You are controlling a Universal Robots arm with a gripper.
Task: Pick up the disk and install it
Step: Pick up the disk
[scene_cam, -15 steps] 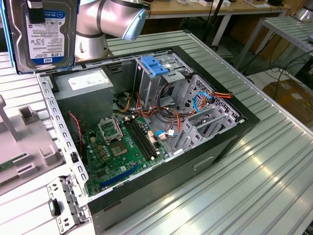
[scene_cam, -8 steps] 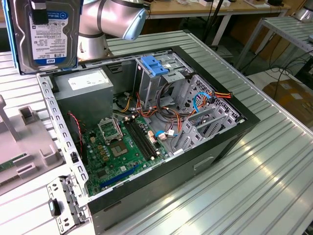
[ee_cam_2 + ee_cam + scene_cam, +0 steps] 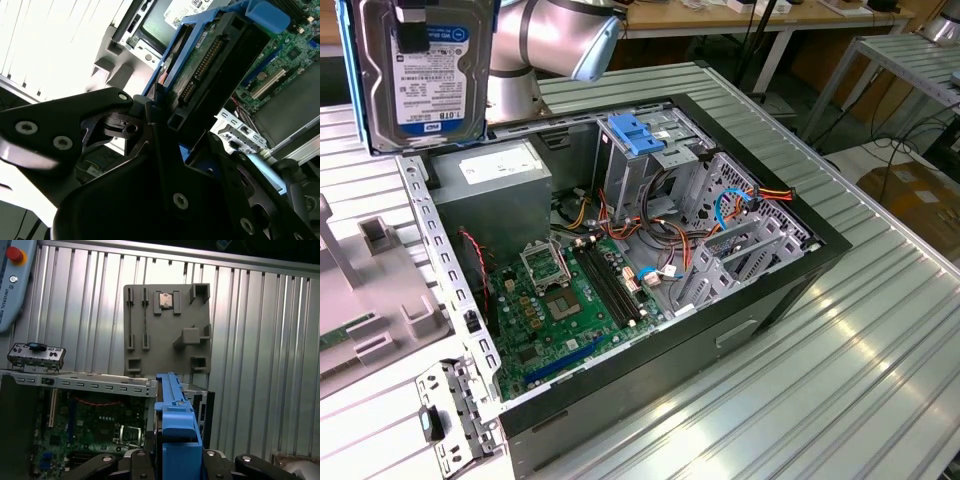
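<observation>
The disk (image 3: pixel 425 75), a silver hard drive in a bright blue carrier, hangs upright high at the exterior view's left, above the open computer case (image 3: pixel 800 265). My gripper (image 3: pixel 415 35) is shut on it from above; one black finger crosses the drive's label. In the second wrist view the black fingers (image 3: pixel 155 125) clamp the carrier's blue rail, with the disk (image 3: pixel 210 55) and its connector edge beyond them. In the first wrist view the disk (image 3: pixel 175 415) shows edge-on between the gripper (image 3: pixel 175 460) fingers. The metal drive cage with its fixed blue bracket (image 3: pixel 635 135) stands at the case's back.
Inside the case lie a motherboard (image 3: pixel 560 300), a grey power supply (image 3: pixel 490 185) and loose coloured cables (image 3: pixel 735 205). A grey fixture tray (image 3: pixel 167 330) lies on the ribbed metal table beside the case. A small metal plate (image 3: pixel 450 415) sits by the case's front corner.
</observation>
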